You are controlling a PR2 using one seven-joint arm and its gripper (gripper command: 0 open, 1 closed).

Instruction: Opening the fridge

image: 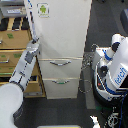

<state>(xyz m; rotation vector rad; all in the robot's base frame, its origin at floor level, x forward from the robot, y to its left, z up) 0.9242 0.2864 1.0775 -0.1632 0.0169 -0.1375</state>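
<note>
The tall white fridge (62, 45) fills the middle of the exterior view, its large upper door shut, with two lower drawers beneath, each shut and crossed by a silver bar handle. It is the landmark here.

On the exterior view's right of the fridge, standing just beside it, is a rounded white-and-blue robot body (114, 67), with a tangle of pale cables on the floor between the two.

On the exterior view's left of the fridge sits a tan wooden drawer cabinet (12, 57), partly hidden by a white-and-grey robot arm (22, 70) that rises from the lower corner toward the fridge's left edge. That reach probably aims at the door's free edge, where pulling would swing it open.

Near the top of the fridge door is a small green-figure sticker (43, 8).

The gripper (35, 41) meets the door's left edge about level with the door's lower half; how wide it stands, or whether it grasps anything, cannot be told.
</note>
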